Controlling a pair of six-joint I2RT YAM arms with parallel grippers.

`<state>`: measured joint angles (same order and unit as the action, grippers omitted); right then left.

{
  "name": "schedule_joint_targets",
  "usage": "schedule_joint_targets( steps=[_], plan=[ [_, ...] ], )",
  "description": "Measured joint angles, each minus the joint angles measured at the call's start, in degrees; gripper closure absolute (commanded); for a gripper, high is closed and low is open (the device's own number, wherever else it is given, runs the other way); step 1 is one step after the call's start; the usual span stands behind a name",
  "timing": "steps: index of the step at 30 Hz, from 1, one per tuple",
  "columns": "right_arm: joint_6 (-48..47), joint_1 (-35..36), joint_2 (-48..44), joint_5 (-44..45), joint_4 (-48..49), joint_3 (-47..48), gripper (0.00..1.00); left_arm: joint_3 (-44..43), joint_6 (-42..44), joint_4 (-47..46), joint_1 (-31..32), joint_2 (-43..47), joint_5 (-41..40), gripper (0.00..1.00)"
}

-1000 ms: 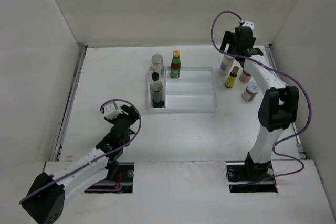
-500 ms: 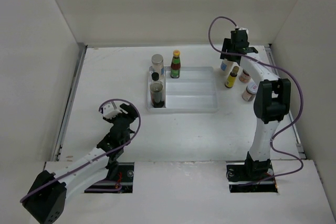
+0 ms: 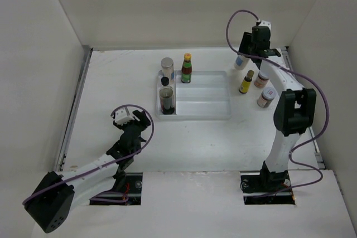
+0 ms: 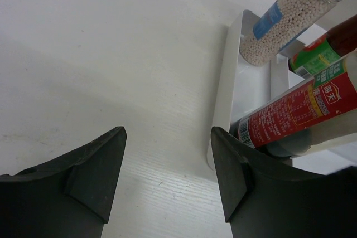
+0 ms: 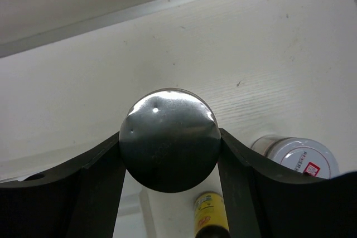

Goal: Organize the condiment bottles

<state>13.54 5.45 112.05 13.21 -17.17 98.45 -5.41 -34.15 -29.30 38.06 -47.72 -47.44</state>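
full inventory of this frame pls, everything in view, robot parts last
divided tray: 1, white, table centre
bead jar: 1, clear with silver lid, tray's left column, far end
black-capped bottle: 1, dark, same column, near end
red sauce bottle: 1, red with yellow cap, tray's far edge
blue-labelled jar: 1, silver lid, clamped in right gripper, far right
yellow bottle: 1, yellow with black cap, table right of tray
pink-lidded jars: 2, pale, just right of yellow bottle
table: 1, white
cables: 2, purple, one per arm
left gripper: 1, black, open, over bare table near tray's near-left corner
right gripper: 1, black, shut on blue-labelled jar
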Motion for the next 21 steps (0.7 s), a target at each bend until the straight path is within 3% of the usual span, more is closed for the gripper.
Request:
schedule_joint_targets(
  steps=[8,14,21],
  plan=[
    [1.3,7.3,-14.4,0.3,4.8,-6.1,0.44,-0.2,2.3,-1.3,0.7,-0.6,0.3,0.39],
    [1.9,11.6,-11.0,-0.7,7.3,-6.1,0.46,-0.2,2.7,-2.4,1.1,-3.2,0.7,0.4],
    [2.0,12.7,-9.3,-0.5,6.2,-9.9,0.47,-0.5,4.7,-5.1,5.9,-6.1,-1.1,0.39]
  ],
)
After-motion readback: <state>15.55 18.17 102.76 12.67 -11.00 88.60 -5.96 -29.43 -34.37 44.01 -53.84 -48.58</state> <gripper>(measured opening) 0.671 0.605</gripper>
